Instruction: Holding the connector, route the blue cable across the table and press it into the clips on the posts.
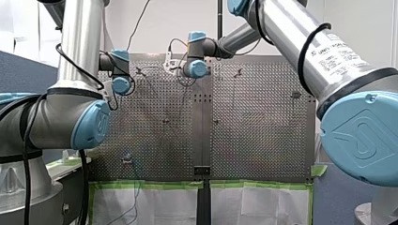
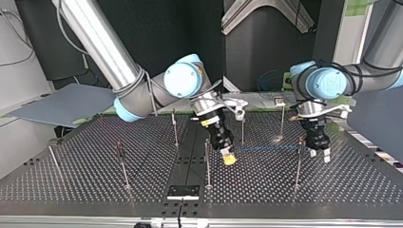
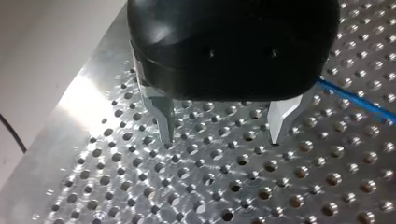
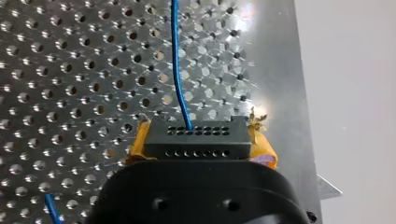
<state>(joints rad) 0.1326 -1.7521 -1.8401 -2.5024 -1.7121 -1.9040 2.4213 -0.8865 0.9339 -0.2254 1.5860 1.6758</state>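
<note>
Right gripper (image 2: 228, 159), top view centre, clamps black perforated rectangular connector (image 4: 196, 137). Thin blue cable (image 4: 176, 70): judged light, limp; grip connector only. Left gripper (image 3: 222, 137): spread wide, empty.

We saw a white glare patch on the perforated silver metal table (image 3: 86, 95) beside our left arm's black gripper with metal fingers (image 3: 222, 138). A similar sheen washed over the holes near the thin blue cable (image 4: 176, 60), while the black rectangular connector (image 4: 196, 137) looked dull and unlit. The top view's background was dark. In the front view the table looked dim and hazy.
</note>
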